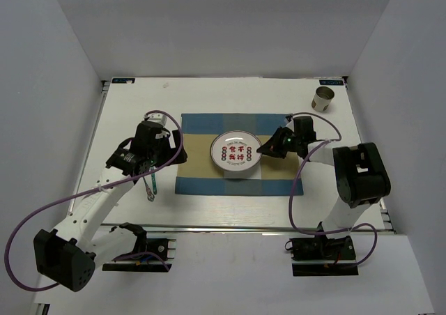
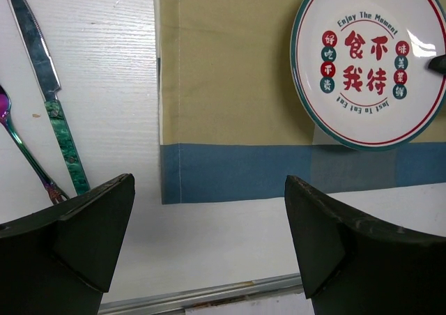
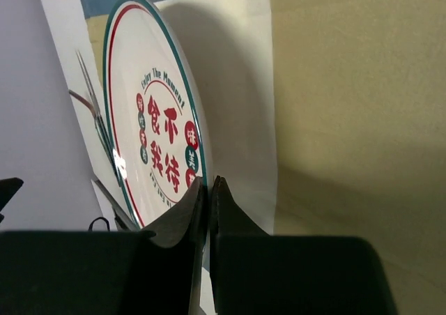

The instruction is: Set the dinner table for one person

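crosswise, dinner table (image 1: 230, 95) long axis left-right, plate (image 1: 237, 155) pinched

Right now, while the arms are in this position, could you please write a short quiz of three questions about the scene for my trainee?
1. True or false: the right claw is shut on the rim of the plate.
2. Choose one. The knife and the fork lie:
A. on the plate
B. on the bare dinner table, left of the placemat
C. on the placemat
3. Fill the gap: the left claw is ___ and holds nothing.

Key: 1 true; 2 B; 3 open.
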